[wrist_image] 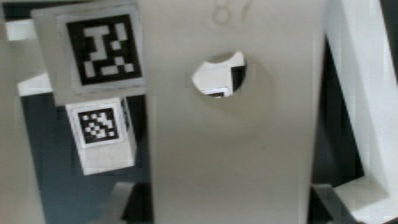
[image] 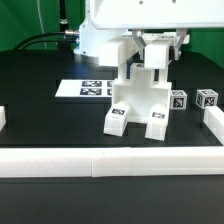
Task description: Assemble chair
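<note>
The partly built chair (image: 140,97) stands upright mid-table on two tagged feet (image: 117,122). My gripper (image: 152,52) comes down from above and is shut on the right one of its two level top bars. In the wrist view that white bar runs down the middle of the frame. It has a round hole (wrist_image: 221,75), and two tags (wrist_image: 102,48) sit beside it. The bar sits between my fingers (wrist_image: 135,203), which press its two sides around the gripper's middle (wrist_image: 228,205). Two small tagged cubes (image: 179,100) lie loose to the chair's right in the exterior view.
The marker board (image: 90,88) lies flat behind the chair on the exterior view's left. A long low white rail (image: 110,160) runs along the front and turns up the right side (image: 212,125). A white piece (image: 3,118) shows at the left edge.
</note>
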Robot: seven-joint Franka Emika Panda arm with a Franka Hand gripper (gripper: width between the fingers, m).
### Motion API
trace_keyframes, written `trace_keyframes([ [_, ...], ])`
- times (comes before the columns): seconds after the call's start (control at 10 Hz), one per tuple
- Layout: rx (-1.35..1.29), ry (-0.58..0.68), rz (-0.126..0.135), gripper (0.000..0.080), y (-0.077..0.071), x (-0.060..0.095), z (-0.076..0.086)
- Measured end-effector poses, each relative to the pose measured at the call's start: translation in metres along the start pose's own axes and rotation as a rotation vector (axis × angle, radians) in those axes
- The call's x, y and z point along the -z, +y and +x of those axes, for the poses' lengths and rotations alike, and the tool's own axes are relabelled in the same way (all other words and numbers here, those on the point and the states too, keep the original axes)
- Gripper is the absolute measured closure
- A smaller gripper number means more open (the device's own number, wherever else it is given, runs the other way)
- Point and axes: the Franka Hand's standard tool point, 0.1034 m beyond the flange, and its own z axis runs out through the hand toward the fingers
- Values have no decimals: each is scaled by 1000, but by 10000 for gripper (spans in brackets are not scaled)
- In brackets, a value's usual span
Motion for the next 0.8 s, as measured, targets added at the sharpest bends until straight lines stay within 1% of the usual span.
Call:
trace_keyframes([
  [0.3,67,12,-9,515,-7,1,-4],
  [0.6,70,11,-7,515,-6,0,-3],
  [0.7,84,21,-11,515,-6,0,-3],
  [0.8,121,46,-20,515,-9,-1,-4],
])
